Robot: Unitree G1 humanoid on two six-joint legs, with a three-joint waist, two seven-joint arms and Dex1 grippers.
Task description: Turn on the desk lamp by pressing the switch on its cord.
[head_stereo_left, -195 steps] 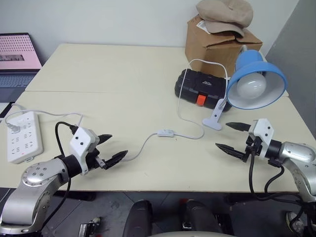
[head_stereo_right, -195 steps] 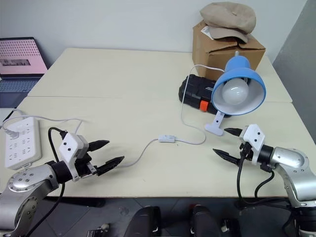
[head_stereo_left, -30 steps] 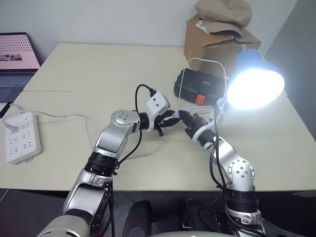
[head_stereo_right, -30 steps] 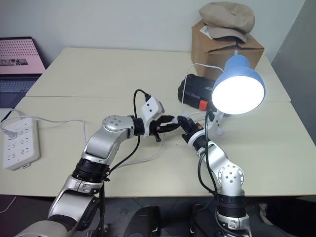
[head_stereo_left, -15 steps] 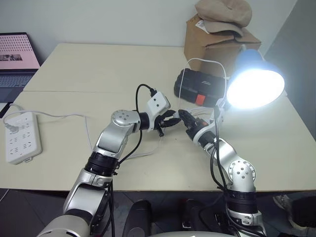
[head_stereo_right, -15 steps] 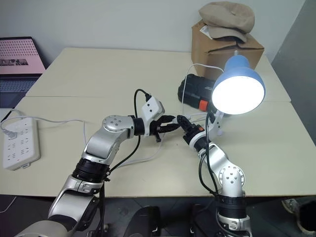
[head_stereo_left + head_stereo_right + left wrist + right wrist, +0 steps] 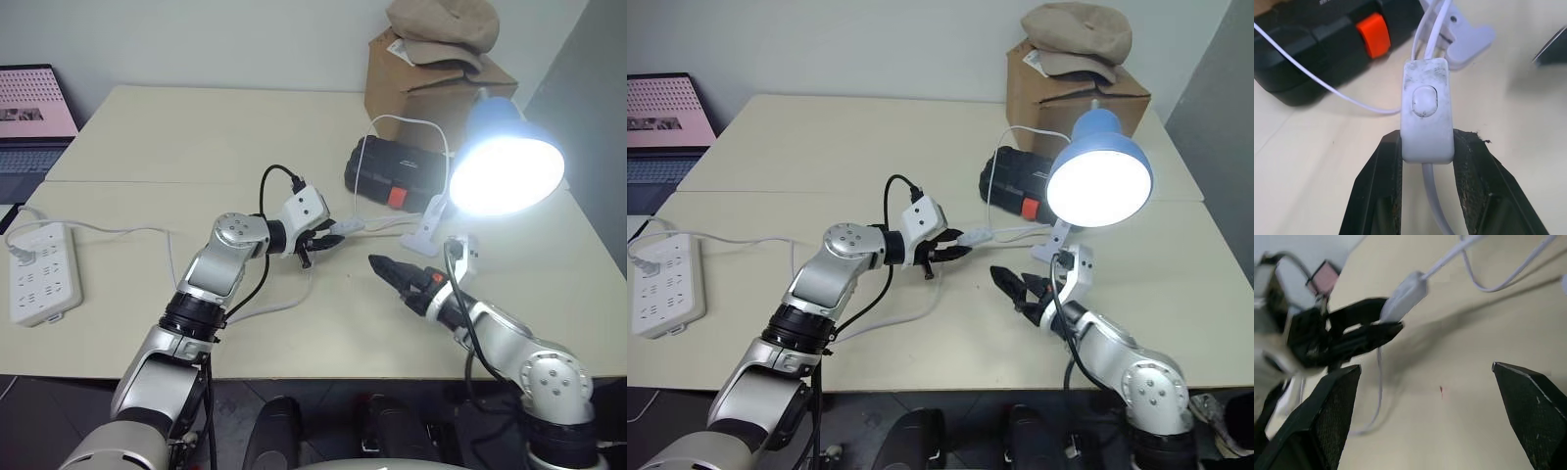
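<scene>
**Lamp lit, switch pinched in the left tool**

Lamp cord (image 7: 286, 299) runs from the power strip (image 7: 41, 271), which lies far out to the left of the left tool at the surface's (image 7: 196, 137) near left edge, with a laptop screen (image 7: 34, 103) behind it. The thin white cable curves across the cream surface and loops below the left arm before rising to the left tool (image 7: 328, 238).

That left tool is pressed together on the switch (image 7: 1426, 113); the left wrist view shows both black fingers (image 7: 1385, 166) against the sides of the white oblong housing, its oval rocker button facing the camera. The switch is lifted off the surface, and the cord leaves its far end toward the lamp's white clip base.

Just beyond the left tool lies a black case with an orange latch (image 7: 400, 172). To the right of it stands the desk lamp (image 7: 505, 166), blue shade tilted forward and its bulb glowing brightly. Behind the lamp sits a cardboard box (image 7: 436, 78) with a beige cap (image 7: 443, 27) on top.

The right tool (image 7: 392, 273) hangs low over the surface, in front of the lamp and apart from the switch, its fingers spread wide and holding nothing.
</scene>
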